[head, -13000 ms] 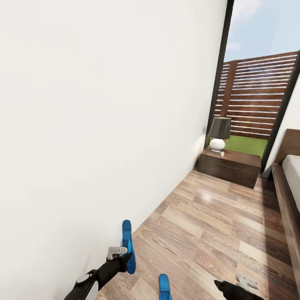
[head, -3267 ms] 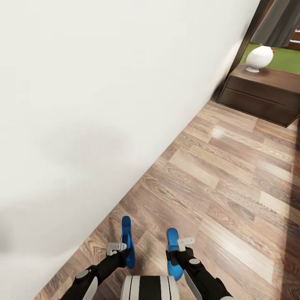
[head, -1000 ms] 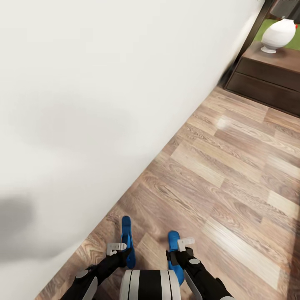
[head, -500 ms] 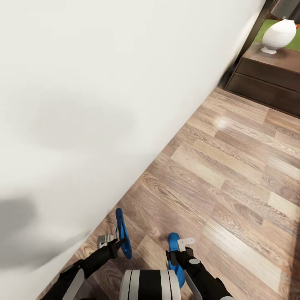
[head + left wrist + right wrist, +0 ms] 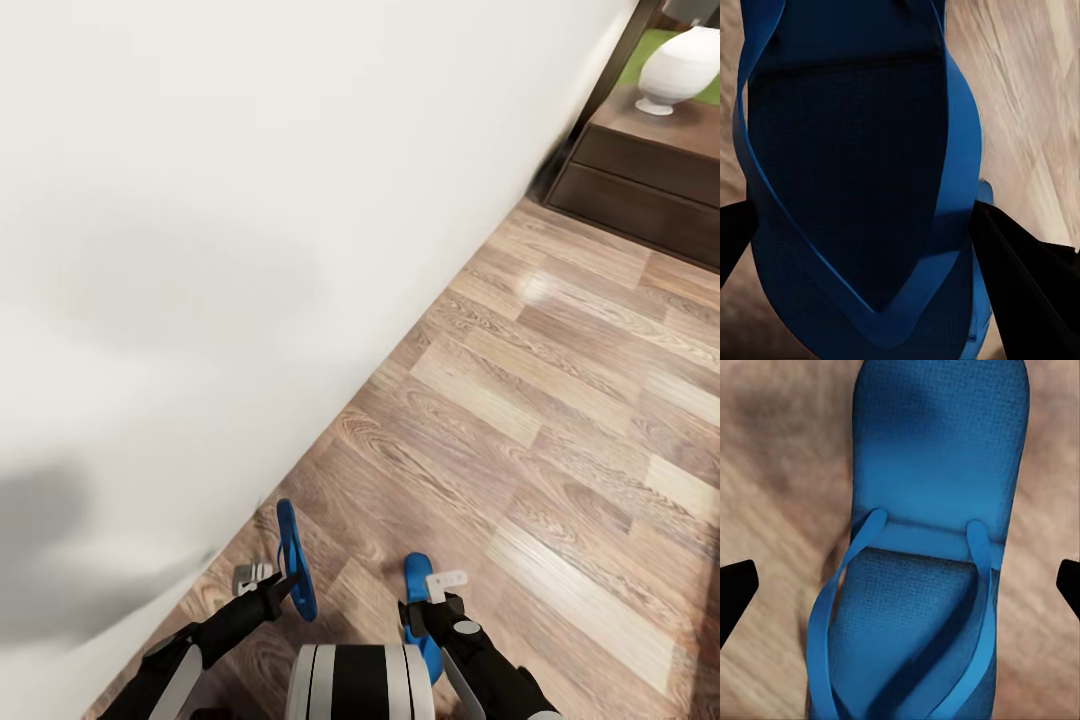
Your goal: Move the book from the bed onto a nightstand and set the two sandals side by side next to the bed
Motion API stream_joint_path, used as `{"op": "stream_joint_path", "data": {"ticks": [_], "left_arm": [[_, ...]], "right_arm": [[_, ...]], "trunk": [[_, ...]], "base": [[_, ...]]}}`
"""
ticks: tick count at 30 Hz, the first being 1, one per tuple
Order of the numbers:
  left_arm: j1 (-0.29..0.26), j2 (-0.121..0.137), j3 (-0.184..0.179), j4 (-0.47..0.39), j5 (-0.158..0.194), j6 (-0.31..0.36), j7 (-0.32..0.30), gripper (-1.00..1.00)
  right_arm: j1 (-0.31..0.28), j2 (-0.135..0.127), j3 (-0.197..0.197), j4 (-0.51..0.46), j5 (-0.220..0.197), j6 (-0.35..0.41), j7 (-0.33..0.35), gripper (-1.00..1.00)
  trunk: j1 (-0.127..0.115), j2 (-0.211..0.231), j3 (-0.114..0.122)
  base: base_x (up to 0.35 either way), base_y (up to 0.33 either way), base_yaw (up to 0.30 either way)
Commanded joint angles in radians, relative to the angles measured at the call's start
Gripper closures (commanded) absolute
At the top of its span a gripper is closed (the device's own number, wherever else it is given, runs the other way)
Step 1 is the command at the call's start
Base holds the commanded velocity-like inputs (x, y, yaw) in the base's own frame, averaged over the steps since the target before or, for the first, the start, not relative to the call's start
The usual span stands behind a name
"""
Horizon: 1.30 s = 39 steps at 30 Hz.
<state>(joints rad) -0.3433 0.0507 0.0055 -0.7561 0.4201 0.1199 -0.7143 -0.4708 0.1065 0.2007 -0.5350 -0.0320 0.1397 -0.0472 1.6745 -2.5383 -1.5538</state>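
Two bright blue sandals show at the bottom of the head view, over the wood-plank floor by the white wall. My left gripper (image 5: 268, 582) is shut on the left sandal (image 5: 292, 555), which stands tilted on its edge; in the left wrist view this sandal (image 5: 847, 172) sits between both dark fingers (image 5: 1020, 285). The right sandal (image 5: 415, 578) lies flat under my right gripper (image 5: 432, 598). In the right wrist view that sandal (image 5: 930, 585) lies strap-side up, and the fingertips (image 5: 735, 589) stand wide apart, clear of its sides. A nightstand (image 5: 640, 190) is at the far right. Book and bed are out of view.
The white wall (image 5: 250, 200) runs close along my left side, down to the floor beside the left arm. A white round lamp base (image 5: 680, 65) stands on the nightstand. My white trunk (image 5: 360, 685) shows at the bottom edge. Open plank floor (image 5: 560, 430) stretches toward the nightstand.
Within the last second my left arm stayed put and kept its sandal edge-on. The right arm and its sandal stayed put. The view shifted slightly.
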Motion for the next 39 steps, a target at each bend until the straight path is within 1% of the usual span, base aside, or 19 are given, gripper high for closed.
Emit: {"op": "stream_joint_path", "data": {"ticks": [1,12,19,26,32,33,39], "left_arm": [[0.0,0.0,0.001,0.0,0.011,0.011,-0.004,1.0],[0.0,0.0,0.0,0.0,0.011,0.011,-0.004,1.0],[0.0,0.0,0.0,0.0,0.011,0.011,-0.004,1.0],[0.0,0.0,0.0,0.0,0.011,0.011,-0.004,1.0],[0.0,0.0,0.001,0.0,0.011,0.011,-0.004,1.0],[0.0,0.0,0.001,0.0,0.011,0.011,-0.004,1.0],[0.0,0.0,0.001,0.0,0.011,0.011,-0.004,1.0]], "right_arm": [[0.0,-0.001,0.005,-0.002,-0.003,0.006,-0.005,-1.0],[0.0,-0.001,0.005,-0.002,-0.003,0.006,-0.005,-1.0],[0.0,-0.001,0.005,-0.002,-0.003,0.006,-0.005,-1.0],[0.0,-0.001,0.005,-0.002,-0.003,0.006,-0.005,-1.0],[0.0,-0.001,0.005,-0.002,-0.003,0.006,-0.005,-1.0],[0.0,-0.001,0.005,-0.002,-0.003,0.006,-0.006,1.0],[0.0,-0.001,0.005,-0.004,-0.003,0.006,-0.006,1.0]], "trunk": [[0.0,0.0,-0.005],[0.005,-0.003,-0.047],[0.005,-0.003,-0.047],[0.008,-0.005,-0.074],[0.008,-0.005,-0.074],[0.008,-0.005,-0.074],[0.008,-0.005,-0.074]], "base": [[0.0,0.0,0.0],[0.0,0.0,0.0],[0.0,0.0,0.0],[0.0,0.0,0.0],[0.0,0.0,0.0],[0.0,0.0,0.0],[0.0,0.0,0.0]]}}
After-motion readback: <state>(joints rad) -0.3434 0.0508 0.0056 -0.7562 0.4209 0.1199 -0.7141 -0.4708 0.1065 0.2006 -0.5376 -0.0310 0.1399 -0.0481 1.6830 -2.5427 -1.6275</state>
